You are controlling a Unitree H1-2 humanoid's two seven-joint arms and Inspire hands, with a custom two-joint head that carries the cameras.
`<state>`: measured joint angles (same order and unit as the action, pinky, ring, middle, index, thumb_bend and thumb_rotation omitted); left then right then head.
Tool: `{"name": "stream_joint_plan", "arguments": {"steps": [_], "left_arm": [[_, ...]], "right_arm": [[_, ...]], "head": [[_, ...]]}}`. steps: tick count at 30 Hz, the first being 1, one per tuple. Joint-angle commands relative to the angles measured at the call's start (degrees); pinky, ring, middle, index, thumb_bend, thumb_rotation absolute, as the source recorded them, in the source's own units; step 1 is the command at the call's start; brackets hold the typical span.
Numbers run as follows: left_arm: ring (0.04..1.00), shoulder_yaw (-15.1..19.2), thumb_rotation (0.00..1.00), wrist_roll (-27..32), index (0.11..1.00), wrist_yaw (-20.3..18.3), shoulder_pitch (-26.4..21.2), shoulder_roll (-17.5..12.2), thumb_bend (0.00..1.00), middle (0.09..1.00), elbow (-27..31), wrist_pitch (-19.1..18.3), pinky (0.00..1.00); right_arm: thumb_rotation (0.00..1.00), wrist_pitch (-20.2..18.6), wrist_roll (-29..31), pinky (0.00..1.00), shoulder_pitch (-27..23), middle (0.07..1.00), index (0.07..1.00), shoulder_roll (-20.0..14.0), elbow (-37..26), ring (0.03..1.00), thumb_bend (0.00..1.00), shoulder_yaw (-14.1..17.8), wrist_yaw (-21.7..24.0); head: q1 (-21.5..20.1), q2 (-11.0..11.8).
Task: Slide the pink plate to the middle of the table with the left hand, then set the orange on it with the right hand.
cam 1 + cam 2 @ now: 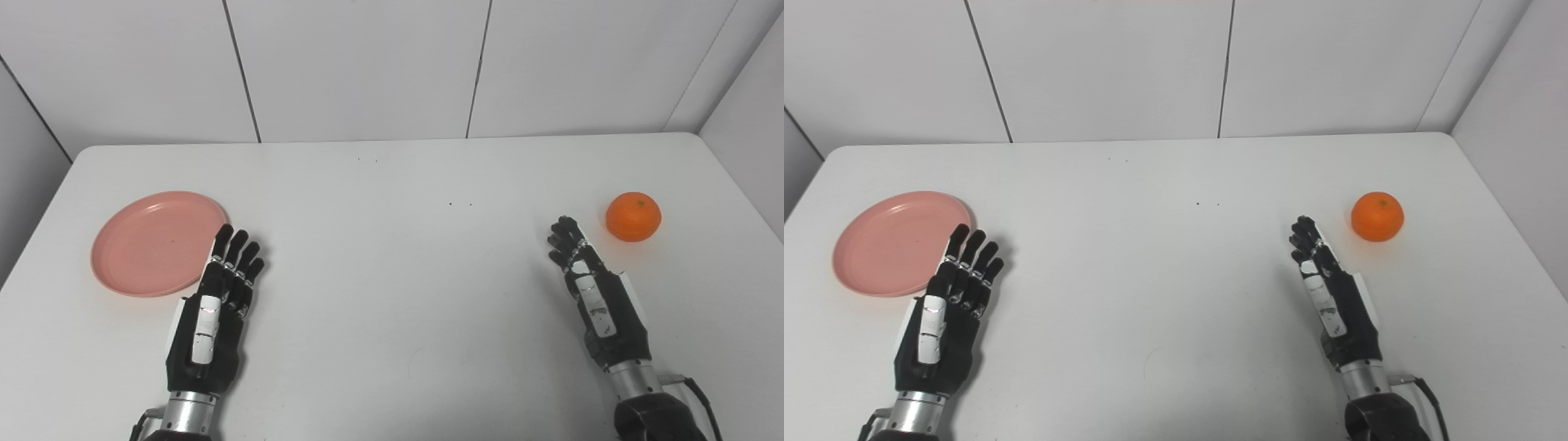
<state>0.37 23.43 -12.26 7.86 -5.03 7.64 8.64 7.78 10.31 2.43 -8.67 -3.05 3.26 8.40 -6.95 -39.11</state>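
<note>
1. The pink plate (158,242) lies flat at the left side of the white table (392,294), well away from the middle where it has to end up. It lies to the left of and a little farther than my left hand (211,318).
2. My left hand is the nearer one to it by a wide margin. Its fingertips (223,234) reach the plate's right rim, and the outermost one seems to overlap the rim's edge, though I cannot tell whether it is touching or just above.
3. The plate is round, so it has no long axis to line up with. What matters is that the push must run rightward, and my left hand sits on the plate's right, the wrong side for pushing. I judge I must hook the rim or reach over it to drag.
4. My left fingers are stretched out, slightly spread, holding nothing.
5. The orange (633,216) sits far right, just beyond and right of my right hand (597,300), with a gap between them.
6. My right fingers are extended, close together, empty, turned edge-on.
</note>
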Motion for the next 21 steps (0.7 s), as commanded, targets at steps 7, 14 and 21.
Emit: {"name": "stream_joint_plan", "arguments": {"steps": [7,14,21], "left_arm": [[0.980,-1.0,0.72,-0.3,1.000,-0.2,9.0,5.3,0.74,1.000,-10.2,4.0,0.98],[0.986,-1.2,0.69,-1.4,1.000,0.6,9.6,6.7,0.75,1.000,-12.3,9.4,0.99],[1.000,-2.3,0.67,-1.4,1.000,1.3,10.0,7.0,0.72,1.000,-12.4,10.2,1.00]], "right_arm": [[0.86,2.6,1.6,0.96,0.0,0.953,0.952,1.0,5.8,0.957,0.87,0.1,1.2],[0.86,3.0,1.3,0.95,0.8,0.949,0.945,0.0,6.8,0.951,0.85,-0.2,2.6],[0.87,4.0,0.1,0.94,0.9,0.956,0.946,-1.1,6.4,0.950,0.85,-1.6,4.1]], "head": [[0.7,0.2],[3.6,0.1],[4.1,-0.4]]}}
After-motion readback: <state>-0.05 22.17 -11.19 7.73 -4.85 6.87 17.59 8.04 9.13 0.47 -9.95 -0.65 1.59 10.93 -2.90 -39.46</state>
